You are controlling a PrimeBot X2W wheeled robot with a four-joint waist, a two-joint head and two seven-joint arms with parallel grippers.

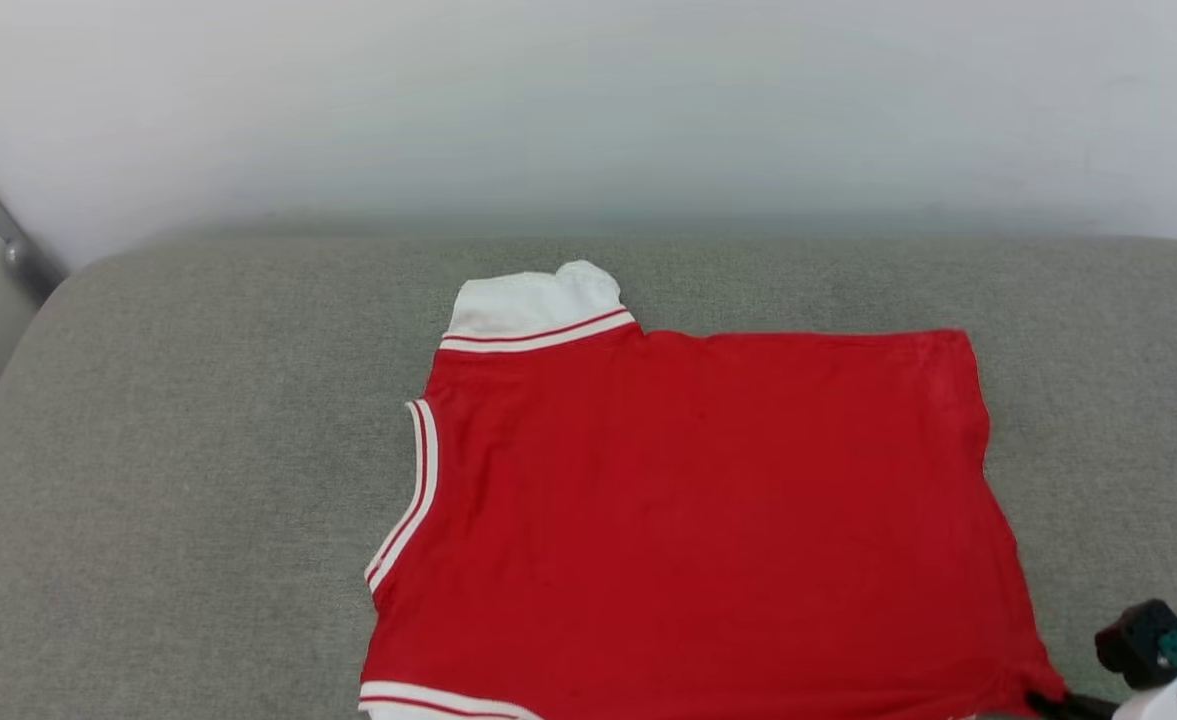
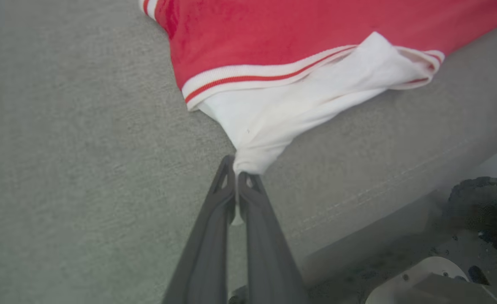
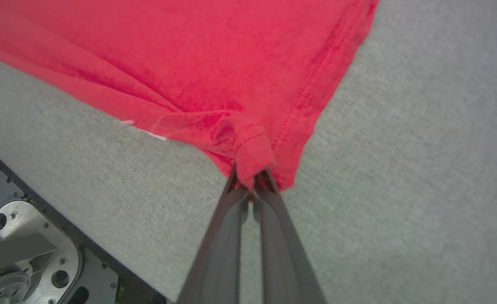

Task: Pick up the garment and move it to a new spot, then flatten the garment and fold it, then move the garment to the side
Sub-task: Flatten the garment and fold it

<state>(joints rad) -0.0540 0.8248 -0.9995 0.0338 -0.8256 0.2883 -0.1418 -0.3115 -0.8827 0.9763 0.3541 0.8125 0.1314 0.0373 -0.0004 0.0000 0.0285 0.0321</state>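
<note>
Left claw (image 2: 236, 173) pinches white sleeve (image 2: 282, 114), right claw (image 3: 252, 185) pinches hem corner (image 3: 254, 154); jersey (image 1: 688, 520) lies flat crosswise, neck leftward.

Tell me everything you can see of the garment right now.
The garment is a red, soft-knit jersey with white sleeves and red-white striped trim, lying mostly flat, plain side up, on the grey cushion. The left tool is shut on its near sleeve tip; the right tool is shut on a bunched red hem corner.
</note>
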